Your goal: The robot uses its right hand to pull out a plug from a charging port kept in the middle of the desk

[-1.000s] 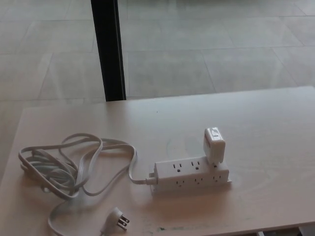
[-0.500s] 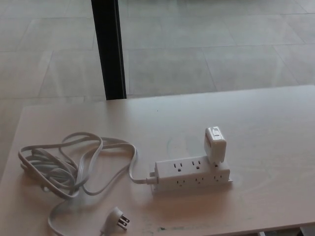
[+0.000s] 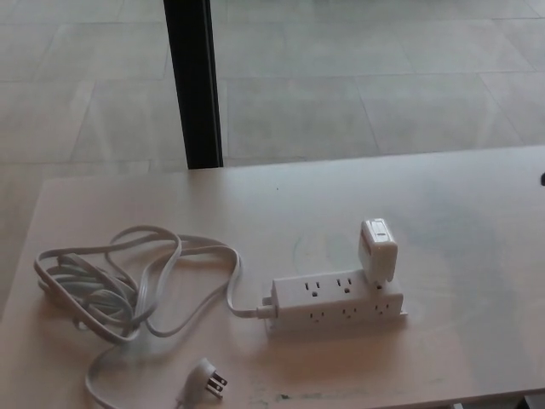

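The power strip (image 3: pixel 338 298) lies on the pale desk (image 3: pixel 477 239) slightly right of the frame's centre and low in the frame, its long axis running left to right. The plug (image 3: pixel 378 250), a white block-shaped adapter, is seated in the strip's right end and stands above the strip body, tilted slightly to the upper left. The strip's own cord (image 3: pixel 128 281) runs from the left end into a loose coil at the lower left of the frame and ends in a pronged connector (image 3: pixel 206 381) lying free on the desk near the bottom edge.

Neither hand is identifiable in the head view. A small dark speck sits at the right edge of the frame at mid height; what it is cannot be determined. The state of each hand's fingers therefore cannot be told, and nothing holds the plug.

Step in hand, as judged: approach from the right side of the frame. For a clean extraction:
- Bring the right hand in from the right, above the strip, with fingers spread wider than the plug body.
- Close on the plug's two broad faces, well above the strip.
- Pull along the prong axis, not sideways; the strip is light and unrestrained and is likely to lift or slide with the plug.

Compared with the earlier pictures, the whole scene sits slightly right and the dark post (image 3: pixel 194 81) has shifted likewise. This indicates camera motion; the strip, plug and cord keep their mutual arrangement.
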